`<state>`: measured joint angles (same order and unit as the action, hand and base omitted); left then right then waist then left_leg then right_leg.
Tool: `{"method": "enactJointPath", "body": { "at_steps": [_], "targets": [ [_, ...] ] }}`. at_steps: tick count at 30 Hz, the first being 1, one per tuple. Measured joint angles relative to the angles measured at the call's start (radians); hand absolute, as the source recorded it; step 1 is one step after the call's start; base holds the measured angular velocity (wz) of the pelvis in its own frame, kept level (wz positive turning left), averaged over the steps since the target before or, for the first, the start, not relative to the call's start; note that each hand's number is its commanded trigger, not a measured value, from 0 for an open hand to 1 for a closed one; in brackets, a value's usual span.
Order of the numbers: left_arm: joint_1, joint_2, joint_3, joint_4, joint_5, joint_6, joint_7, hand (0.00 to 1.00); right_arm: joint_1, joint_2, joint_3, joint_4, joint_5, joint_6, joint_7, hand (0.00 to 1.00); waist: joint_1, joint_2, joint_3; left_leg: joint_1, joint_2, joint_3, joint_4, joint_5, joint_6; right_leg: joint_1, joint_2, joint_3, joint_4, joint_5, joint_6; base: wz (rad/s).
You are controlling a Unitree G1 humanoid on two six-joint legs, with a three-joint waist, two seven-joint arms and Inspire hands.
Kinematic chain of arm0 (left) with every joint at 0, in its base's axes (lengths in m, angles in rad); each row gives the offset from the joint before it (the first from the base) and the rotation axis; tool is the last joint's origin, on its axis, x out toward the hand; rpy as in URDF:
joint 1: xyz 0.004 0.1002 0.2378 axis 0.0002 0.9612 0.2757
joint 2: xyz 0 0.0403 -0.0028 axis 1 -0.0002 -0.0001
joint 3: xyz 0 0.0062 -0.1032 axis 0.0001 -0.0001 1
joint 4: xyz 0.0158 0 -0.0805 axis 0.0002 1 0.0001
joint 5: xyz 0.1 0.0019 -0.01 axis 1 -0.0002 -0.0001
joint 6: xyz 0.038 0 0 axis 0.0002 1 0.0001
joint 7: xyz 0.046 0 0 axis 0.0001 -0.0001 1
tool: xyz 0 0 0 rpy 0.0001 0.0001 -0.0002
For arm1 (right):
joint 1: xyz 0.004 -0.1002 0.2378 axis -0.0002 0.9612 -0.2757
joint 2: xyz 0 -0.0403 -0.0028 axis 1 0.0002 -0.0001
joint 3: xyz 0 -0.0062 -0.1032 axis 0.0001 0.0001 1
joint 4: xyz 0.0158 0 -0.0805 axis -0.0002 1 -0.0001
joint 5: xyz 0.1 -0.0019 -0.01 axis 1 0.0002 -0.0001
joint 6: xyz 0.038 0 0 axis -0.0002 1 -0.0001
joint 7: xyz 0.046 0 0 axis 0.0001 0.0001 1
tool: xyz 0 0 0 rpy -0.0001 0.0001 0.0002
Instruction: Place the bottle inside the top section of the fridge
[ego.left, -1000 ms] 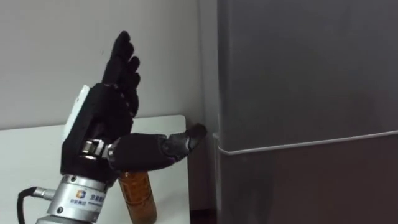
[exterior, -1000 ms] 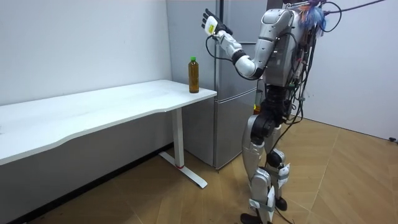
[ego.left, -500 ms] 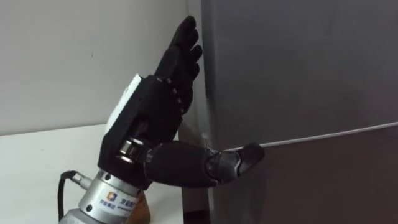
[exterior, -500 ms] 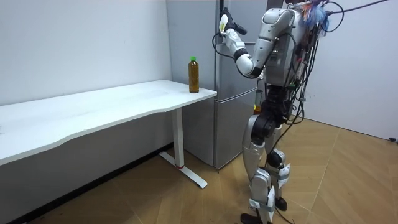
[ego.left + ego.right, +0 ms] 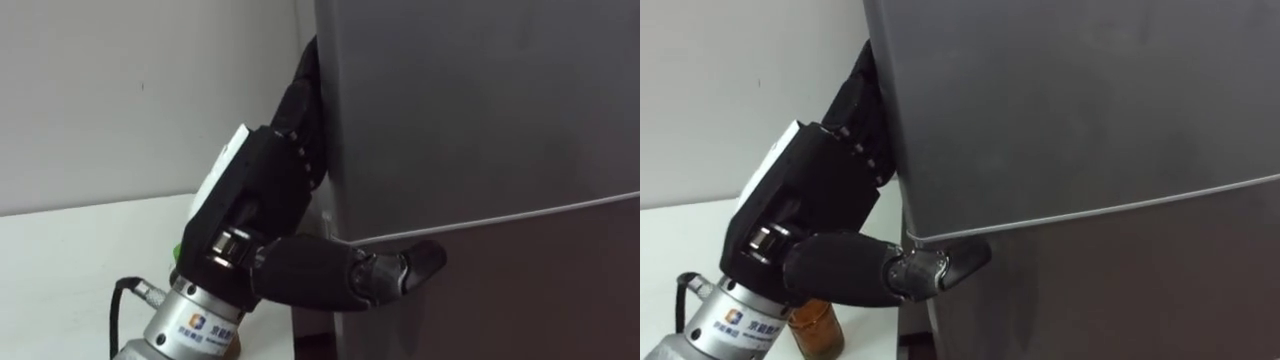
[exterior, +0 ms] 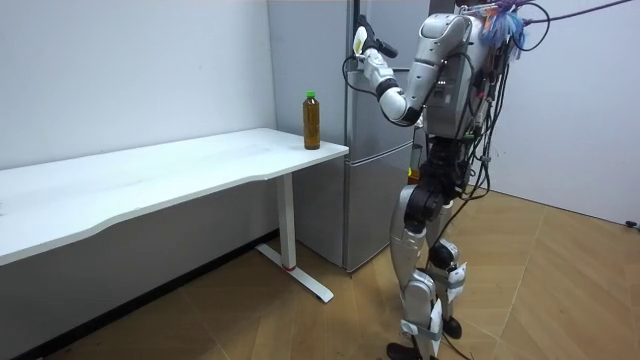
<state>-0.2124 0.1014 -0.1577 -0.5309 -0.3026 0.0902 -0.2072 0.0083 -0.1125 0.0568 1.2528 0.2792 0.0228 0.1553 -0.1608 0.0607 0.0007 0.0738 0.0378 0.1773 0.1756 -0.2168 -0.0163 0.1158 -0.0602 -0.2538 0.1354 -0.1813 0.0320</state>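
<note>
Shifted from open air, your left hand [image 5: 255, 200] now slips behind the upper fridge door [image 5: 480, 100] edge, seemingly to pull it open; its finger grip can't be told. The bottle [image 6: 312, 120] waits on the table [image 6: 150, 175] corner.

One bottle, one table, one fridge, three doors, one hand.
A single bottle [image 6: 312, 120] stands on the one white table [image 6: 150, 185], at its right end. To the right of the table is one grey fridge [image 6: 365, 180] with three doors, one upper door [image 5: 480, 100], one middle door and one lower door [image 5: 530, 290]. One hand, the left hand [image 5: 255, 200], is at the upper door's left edge.
</note>
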Motion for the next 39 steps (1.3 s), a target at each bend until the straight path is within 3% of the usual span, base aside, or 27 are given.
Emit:
{"method": "enactJointPath", "body": {
  "at_steps": [1, 2, 3, 4, 5, 11, 13, 19, 20, 23, 24, 39],
  "targets": [
    [0.0, 0.0, -0.003, 0.0, 0.0, 0.0, 0.0, 0.0, 0.0, 0.0, 0.0, 0.0, 0.0, 0.0, 0.0, 0.0, 0.001, 0.0, 0.0, -0.002, 0.0, -0.001, 0.0, 0.0, 0.0, -0.002, 0.0, 0.0, 0.0, 0.0, 0.0, 0.03],
    [0.0, 0.0, -0.003, -0.001, 0.0, 0.0, 0.0, 0.17, 0.0, 0.0, 0.0, 0.0, 0.0, 0.0, 0.0, 0.0, 0.001, 0.0, -0.0001, -0.003, 0.0, -0.001, 0.0, 0.0, 0.0, -0.002, 0.0, 0.0, 0.0, 0.0, 0.0, 0.0],
    [0.0, 0.0, -0.003, -0.001, 0.0, 0.0, -0.001, 0.7, 0.0, 0.0, 0.0, 0.0, 0.003, 0.0, 0.0, 0.0, 0.0, 0.0, -0.0001, -0.005, 0.0, -0.001, 0.001, 0.0, 0.0, -0.004, 0.0, -0.001, 0.0, 0.0, 0.0, 0.0],
    [0.0, 0.0, -0.003, -0.001, 0.0, 0.0, -0.001, 0.92, 0.0, 0.0, 0.0, 0.0, 0.008, 0.0, 0.0, 0.0, 0.0, 0.0, -0.0001, -0.008, 0.0, -0.001, 0.002, 0.0, 0.0, -0.005, 0.0, -0.003, 0.0, 0.0, 0.0, 0.0],
    [0.0, 0.0, -0.003, -0.001, 0.0, 0.0, -0.001, 1.0, 0.0, 0.0, 0.0, 0.0, 0.009, 0.0, 0.0, 0.0, 0.0, 0.0, 0.0, -0.009, 0.0, -0.002, 0.003, 0.0, 0.0, -0.006, 0.0, -0.003, 0.0, 0.0, 0.0, 0.0],
    [0.0, -0.007, 0.036, -0.001, 0.0, 0.006, 0.025, 1.0, 0.001, 0.0, 0.009, 0.0, 0.023, 0.0, -0.005, 0.0, 0.003, -0.001, 0.0006, -0.012, -0.001, -0.014, 0.004, 0.0, 0.0, -0.004, -0.001, -0.02, 0.0, 0.0, 0.0, 0.06],
    [0.0, -0.022, 0.038, -0.001, 0.0, 0.001, 0.046, 1.0, 0.001, 0.0, 0.015, -0.001, 0.024, 0.0, -0.01, 0.0, 0.007, -0.001, 0.0005, -0.012, -0.003, -0.016, 0.004, 0.0, 0.0, -0.003, -0.003, -0.023, 0.0, 0.0, 0.0, 0.04],
    [0.004, -0.029, 0.039, -0.01, -0.02, -0.006, 0.052, 0.98, 0.002, 0.0, 0.02, 0.0, 0.026, 0.0, -0.011, 0.0, 0.016, -0.005, 0.0029, -0.012, -0.009, -0.016, 0.004, 0.002, 0.003, -0.001, -0.009, -0.024, 0.0, 0.001, 0.002, 0.01],
    [0.004, -0.029, 0.037, -0.011, -0.02, -0.006, 0.052, 0.88, 0.002, 0.0, 0.02, 0.0, 0.026, 0.0, -0.011, 0.0, 0.017, -0.004, 0.0029, -0.012, -0.01, -0.016, 0.004, 0.002, 0.004, -0.001, -0.009, -0.024, 0.0, 0.002, 0.003, 0.0],
    [0.004, -0.032, 0.033, -0.011, -0.02, -0.005, 0.051, 0.36, 0.002, 0.0, 0.02, 0.0, 0.026, 0.0, -0.011, 0.0, 0.02, -0.004, 0.0029, -0.012, -0.012, -0.016, 0.004, 0.003, 0.005, -0.001, -0.011, -0.024, 0.001, 0.002, 0.004, 0.0],
    [0.004, -0.032, 0.032, -0.011, -0.02, -0.004, 0.049, 0.0, 0.002, 0.0, 0.02, 0.0, 0.026, 0.0, -0.011, 0.0, 0.02, -0.004, 0.0029, -0.012, -0.012, -0.016, 0.004, 0.003, 0.005, -0.001, -0.012, -0.024, 0.0, 0.002, 0.004, 0.0],
    [0.01, -0.028, 0.01, -0.011, -0.018, 0.007, 0.047, 0.0, 0.003, -0.006, 0.031, 0.0, 0.026, 0.0, -0.007, 0.0, 0.026, 0.001, 0.0035, -0.014, -0.013, -0.016, 0.007, 0.005, 0.008, 0.001, -0.012, -0.024, 0.001, 0.003, 0.005, 0.0]
  ]
}}
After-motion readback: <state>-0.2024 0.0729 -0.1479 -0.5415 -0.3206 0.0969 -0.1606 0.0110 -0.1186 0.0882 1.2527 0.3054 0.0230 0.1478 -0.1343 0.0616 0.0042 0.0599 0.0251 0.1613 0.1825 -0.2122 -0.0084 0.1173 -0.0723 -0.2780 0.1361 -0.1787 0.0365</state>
